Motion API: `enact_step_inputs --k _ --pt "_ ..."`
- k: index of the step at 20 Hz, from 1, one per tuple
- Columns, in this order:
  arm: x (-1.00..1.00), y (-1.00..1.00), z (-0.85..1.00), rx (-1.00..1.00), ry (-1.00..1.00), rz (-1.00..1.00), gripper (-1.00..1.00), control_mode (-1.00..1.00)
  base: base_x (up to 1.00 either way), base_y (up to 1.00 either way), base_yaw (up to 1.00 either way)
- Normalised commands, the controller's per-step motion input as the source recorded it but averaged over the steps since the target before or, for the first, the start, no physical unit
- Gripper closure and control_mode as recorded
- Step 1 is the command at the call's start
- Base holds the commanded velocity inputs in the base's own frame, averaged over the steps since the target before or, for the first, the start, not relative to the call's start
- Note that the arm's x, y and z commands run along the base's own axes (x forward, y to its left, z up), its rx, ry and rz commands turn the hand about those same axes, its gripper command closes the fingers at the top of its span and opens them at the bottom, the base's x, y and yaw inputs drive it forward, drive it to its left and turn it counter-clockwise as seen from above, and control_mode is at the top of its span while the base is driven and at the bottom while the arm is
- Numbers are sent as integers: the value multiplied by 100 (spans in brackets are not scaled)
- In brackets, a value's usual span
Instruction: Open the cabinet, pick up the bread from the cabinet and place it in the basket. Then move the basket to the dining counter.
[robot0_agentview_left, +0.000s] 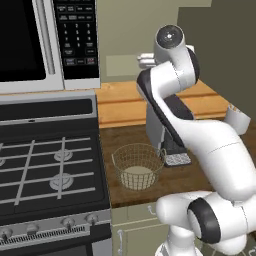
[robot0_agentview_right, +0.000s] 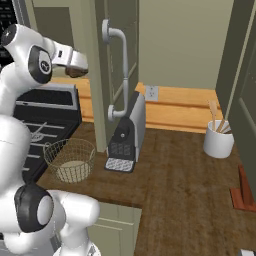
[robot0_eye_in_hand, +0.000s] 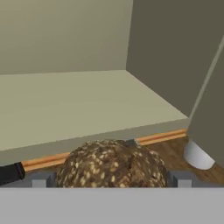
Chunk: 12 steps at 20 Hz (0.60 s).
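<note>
The cabinet (robot0_agentview_right: 90, 30) stands open, its door (robot0_agentview_right: 131, 45) swung out with the long silver handle (robot0_agentview_right: 122, 70) facing me. The bread (robot0_eye_in_hand: 111, 164), a dark-brown seeded lump, is held in my gripper. My gripper (robot0_eye_in_hand: 110, 179) is closed, with one fingertip on each side of the bread. From the right base, the gripper (robot0_agentview_right: 75, 67) holds the bread (robot0_agentview_right: 75, 73). The tan wire basket (robot0_agentview_left: 137, 165) (robot0_agentview_right: 70, 159) stands empty on the brown worktop, below the gripper. The dining counter is out of view.
A coffee machine (robot0_agentview_right: 127, 132) stands right of the basket, under the open door. The stove (robot0_agentview_left: 45, 170) and microwave (robot0_agentview_left: 40, 40) are to the left. A white utensil holder (robot0_agentview_right: 218, 137) sits at the back right, and a red object (robot0_agentview_right: 243, 192) lies at the right edge.
</note>
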Motion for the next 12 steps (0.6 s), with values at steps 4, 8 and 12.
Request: enact_step_inputs --k 4,8,12 --pt "-100 42 -23 0 0 0 100 -100 0 0 0" --pt "-100 42 -21 1 0 0 100 -100 0 0 0" --pt "-96 34 -66 2 7 0 100 -100 0 0 0"
